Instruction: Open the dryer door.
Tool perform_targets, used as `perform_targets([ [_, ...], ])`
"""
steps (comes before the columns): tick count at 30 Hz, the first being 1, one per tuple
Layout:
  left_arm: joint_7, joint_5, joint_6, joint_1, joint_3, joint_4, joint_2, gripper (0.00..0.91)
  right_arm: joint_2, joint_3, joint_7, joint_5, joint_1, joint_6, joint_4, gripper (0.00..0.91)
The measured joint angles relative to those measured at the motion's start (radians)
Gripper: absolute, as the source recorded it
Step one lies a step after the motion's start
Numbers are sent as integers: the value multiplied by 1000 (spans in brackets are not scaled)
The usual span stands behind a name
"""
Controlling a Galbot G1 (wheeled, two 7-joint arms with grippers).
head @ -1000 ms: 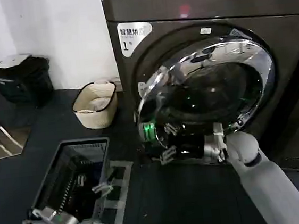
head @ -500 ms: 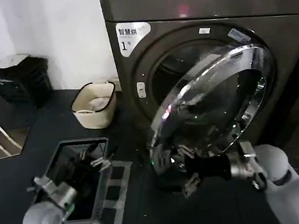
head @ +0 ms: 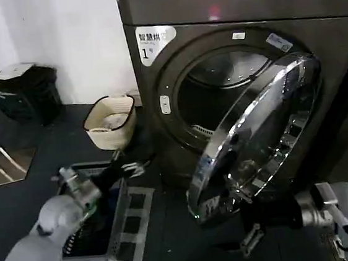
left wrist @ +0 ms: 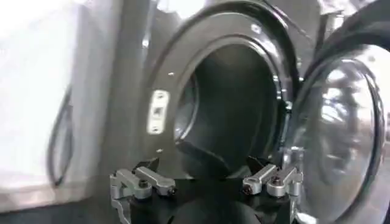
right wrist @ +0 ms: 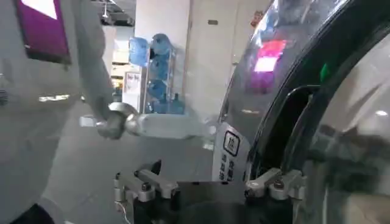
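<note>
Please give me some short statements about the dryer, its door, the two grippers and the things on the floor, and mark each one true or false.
1. The large round chrome-rimmed glass dryer door is shut against the machine. False: it stands swung open, and the drum opening shows.
2. The right gripper is low beneath the open door's edge. True.
3. The left gripper holds the door rim. False: it is open, in the air left of the big dark grey-brown dryer, touching nothing.
4. A cream oval basket stands on the floor by the white wall. True.
5. The dryer's white label reads "1". True.
</note>
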Motion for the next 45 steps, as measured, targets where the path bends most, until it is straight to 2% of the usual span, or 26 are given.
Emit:
perform_targets([
  [9,11,0,-15,-193,217,87,-54,907,33,287,-37,19,-109,48,-63,907],
  [18,56,5,-17,-326,375,157,-147,907,88,600,10,-12,-224,85,-153,907],
  [22,64,7,-16,-361,427,169,-177,907,114,725,80,-42,-274,102,-202,907],
  [28,77,12,-15,-386,487,150,-198,907,128,898,193,-30,-328,95,-281,907],
  [31,78,16,-18,-393,513,140,-201,907,125,976,283,6,-344,94,-313,907],
  [38,69,19,-21,-416,582,112,-225,907,139,1108,543,78,-372,89,-318,907],
  [45,44,25,-35,-440,648,98,-267,907,161,1179,768,81,-383,41,-287,907],
])
